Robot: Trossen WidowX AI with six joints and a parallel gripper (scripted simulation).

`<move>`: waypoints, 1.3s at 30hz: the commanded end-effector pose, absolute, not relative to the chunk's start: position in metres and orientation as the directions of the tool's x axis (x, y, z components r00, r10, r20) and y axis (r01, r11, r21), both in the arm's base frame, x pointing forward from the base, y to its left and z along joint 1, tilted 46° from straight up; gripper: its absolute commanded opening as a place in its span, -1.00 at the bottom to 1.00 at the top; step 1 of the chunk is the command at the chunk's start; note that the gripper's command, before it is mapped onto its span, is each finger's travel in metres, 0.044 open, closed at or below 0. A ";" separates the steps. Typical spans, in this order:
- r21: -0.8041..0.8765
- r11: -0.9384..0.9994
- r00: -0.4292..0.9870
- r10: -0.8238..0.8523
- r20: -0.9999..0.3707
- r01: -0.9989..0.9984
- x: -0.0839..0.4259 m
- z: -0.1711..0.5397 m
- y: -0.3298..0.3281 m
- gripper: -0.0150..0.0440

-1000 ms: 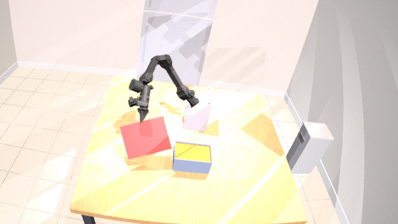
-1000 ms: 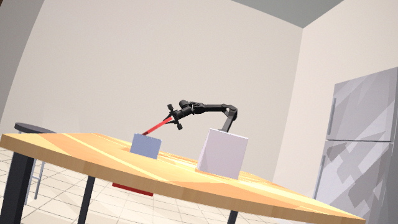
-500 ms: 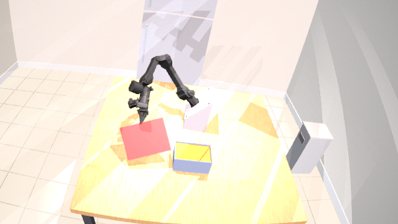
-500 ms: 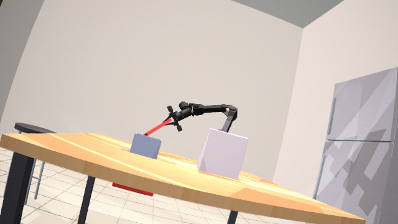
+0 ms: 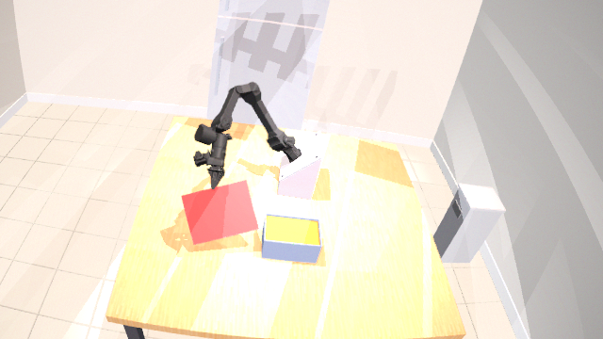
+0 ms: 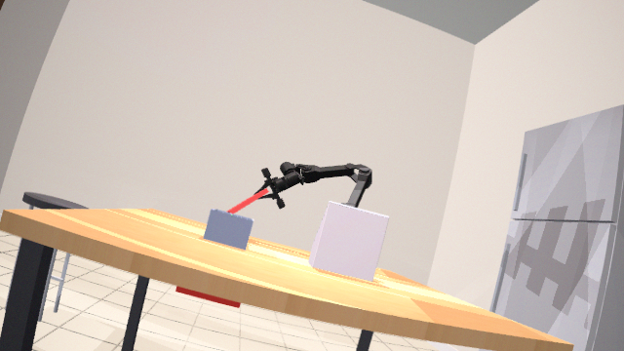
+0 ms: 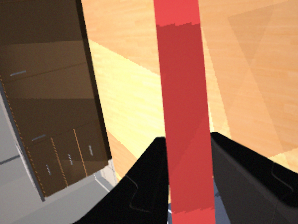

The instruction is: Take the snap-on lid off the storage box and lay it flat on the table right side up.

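The red lid (image 5: 220, 213) (image 6: 248, 202) (image 7: 185, 90) is held by one edge, clear of the storage box. It is tilted, its far edge lower than the held edge; in the exterior view its lower end is hidden behind the box. My gripper (image 5: 215, 186) (image 6: 263, 192) (image 7: 186, 143) is shut on the lid's edge, a finger on each face. The open blue storage box (image 5: 291, 252) (image 6: 228, 229) stands upright on the table (image 5: 377, 282) (image 6: 161, 253), to the right of the lid in the top view, with its yellow inside showing.
A white block (image 5: 300, 181) (image 6: 348, 241) under the arm's base stands behind the storage box. The table's left edge runs near the lid in the top view. A dark cabinet (image 7: 50, 100) stands beyond the table edge in the wrist view.
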State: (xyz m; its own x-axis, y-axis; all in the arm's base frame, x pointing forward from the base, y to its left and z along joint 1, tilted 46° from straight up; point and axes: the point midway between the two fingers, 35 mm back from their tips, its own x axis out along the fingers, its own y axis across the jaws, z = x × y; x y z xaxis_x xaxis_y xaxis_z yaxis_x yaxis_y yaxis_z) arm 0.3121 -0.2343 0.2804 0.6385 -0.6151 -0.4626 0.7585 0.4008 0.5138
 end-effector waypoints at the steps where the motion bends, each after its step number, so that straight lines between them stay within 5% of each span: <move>1: 0.516 0.409 0.647 -0.607 -0.461 0.752 0.313 0.278 -0.236 -0.49; 39: 0.515 0.410 0.647 -0.608 -0.460 0.753 0.308 0.257 -0.257 -0.49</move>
